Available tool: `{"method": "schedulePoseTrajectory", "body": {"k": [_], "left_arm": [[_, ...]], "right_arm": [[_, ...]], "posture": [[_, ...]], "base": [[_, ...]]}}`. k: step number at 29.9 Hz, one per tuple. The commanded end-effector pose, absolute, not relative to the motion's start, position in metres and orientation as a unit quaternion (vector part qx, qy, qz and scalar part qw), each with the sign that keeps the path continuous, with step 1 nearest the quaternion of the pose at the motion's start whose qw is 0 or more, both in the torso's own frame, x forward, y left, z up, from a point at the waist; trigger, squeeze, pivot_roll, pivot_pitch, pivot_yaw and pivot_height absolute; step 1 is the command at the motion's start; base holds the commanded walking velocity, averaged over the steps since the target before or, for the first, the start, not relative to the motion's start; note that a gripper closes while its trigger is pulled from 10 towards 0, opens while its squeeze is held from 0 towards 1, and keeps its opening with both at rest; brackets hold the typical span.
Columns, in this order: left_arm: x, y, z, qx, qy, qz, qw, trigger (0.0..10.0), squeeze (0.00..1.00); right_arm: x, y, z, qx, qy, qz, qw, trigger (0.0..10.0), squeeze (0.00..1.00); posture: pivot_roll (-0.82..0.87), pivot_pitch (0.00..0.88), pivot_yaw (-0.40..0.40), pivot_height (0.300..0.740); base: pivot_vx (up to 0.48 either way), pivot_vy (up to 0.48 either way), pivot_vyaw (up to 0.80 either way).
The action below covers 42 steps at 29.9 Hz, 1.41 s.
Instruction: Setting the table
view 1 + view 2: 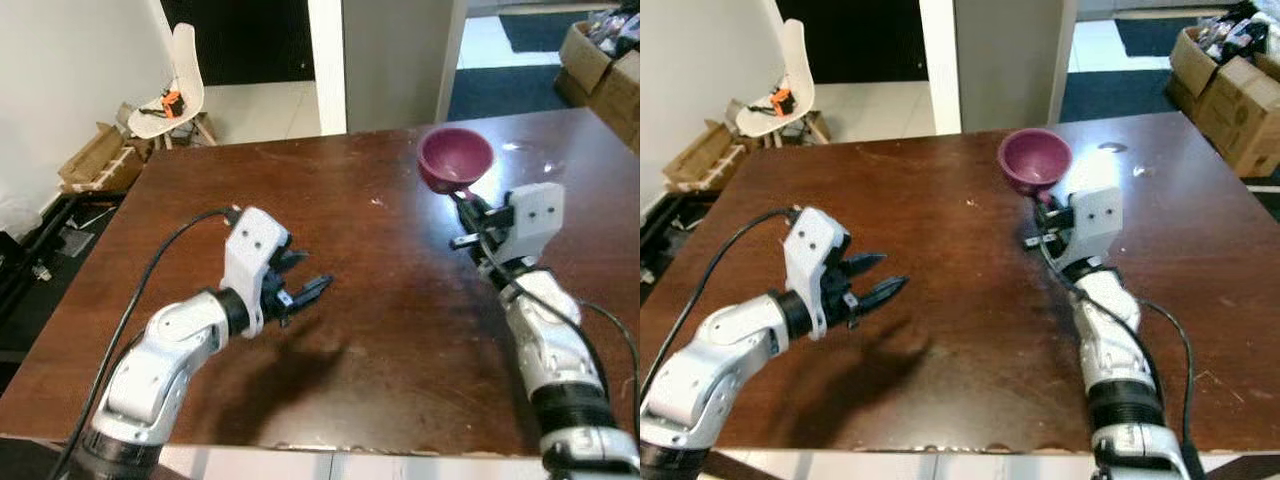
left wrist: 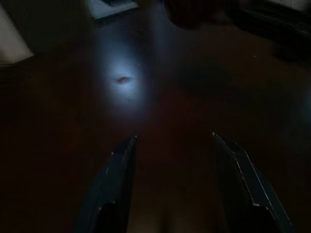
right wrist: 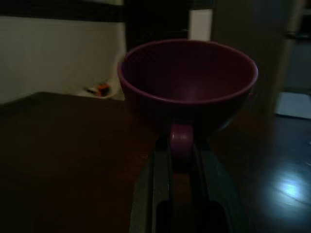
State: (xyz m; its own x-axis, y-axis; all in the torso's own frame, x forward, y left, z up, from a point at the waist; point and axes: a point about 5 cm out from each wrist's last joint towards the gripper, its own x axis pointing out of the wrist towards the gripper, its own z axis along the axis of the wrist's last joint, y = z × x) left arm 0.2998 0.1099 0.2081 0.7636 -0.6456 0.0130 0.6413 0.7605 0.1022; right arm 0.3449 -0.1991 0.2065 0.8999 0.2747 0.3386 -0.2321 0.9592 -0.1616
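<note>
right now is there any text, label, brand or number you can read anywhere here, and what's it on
None can be read.
Pink cup, held by its handle in the right gripper: plain, no print.
Left gripper, open above the brown table: no markings.
Cardboard boxes: too far off to read.

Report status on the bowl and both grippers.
Right gripper shut on the maroon bowl by its handle, at the table's far right. Left gripper open, empty, over the brown table. No obstruction seen near the bowl.

white chair [image 1: 178,88] and cardboard boxes [image 1: 603,62] on pale floor.
</note>
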Motion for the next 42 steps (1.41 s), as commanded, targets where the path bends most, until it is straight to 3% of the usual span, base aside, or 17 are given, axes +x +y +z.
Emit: {"method": "schedulePoseTrajectory", "body": {"k": [1, 5, 8, 13, 20, 42], "left_arm": [[0.305, 0.126, 0.212, 0.03, -0.034, -0.295, 0.954, 10.0, 0.0], [0.306, 0.139, 0.21, 0.011, -0.035, -0.253, 0.967, 10.0, 0.0], [0.305, 0.158, 0.202, -0.017, -0.031, -0.19, 0.981, 10.0, 0.0], [0.302, 0.164, 0.191, -0.007, -0.026, -0.163, 0.986, 10.0, 0.0], [0.293, 0.155, 0.157, 0.002, -0.007, -0.119, 0.993, 10.0, 0.0], [0.295, 0.138, 0.149, 0.002, -0.034, -0.095, 0.995, 10.0, 0.0]], "right_arm": [[0.334, -0.181, 0.208, -0.039, -0.191, 0.147, 0.97, 10.0, 0.0], [0.319, -0.169, 0.2, -0.027, -0.179, 0.158, 0.971, 10.0, 0.0], [0.292, -0.162, 0.175, -0.005, -0.13, 0.157, 0.979, 10.0, 0.0], [0.275, -0.16, 0.165, 0.008, -0.094, 0.153, 0.984, 10.0, 0.0], [0.28, -0.16, 0.168, -0.012, -0.077, 0.154, 0.985, 10.0, 0.0], [0.29, -0.146, 0.157, -0.005, -0.053, 0.158, 0.986, 10.0, 0.0]], "posture": [[-0.04, 0.015, 0.173, 0.74], [-0.06, 0.01, 0.157, 0.74], [-0.09, 0.003, 0.137, 0.74], [-0.11, 0.0, 0.125, 0.74], [-0.14, 0.0, 0.085, 0.74], [-0.13, 0.0, 0.064, 0.74]], "base": [[0.0, 0.0, 0.0], [0.0, 0.0, 0.0], [0.0, 0.0, 0.0], [0.0, 0.0, 0.0], [0.0, 0.0, 0.0], [0.0, 0.0, 0.0]]}}
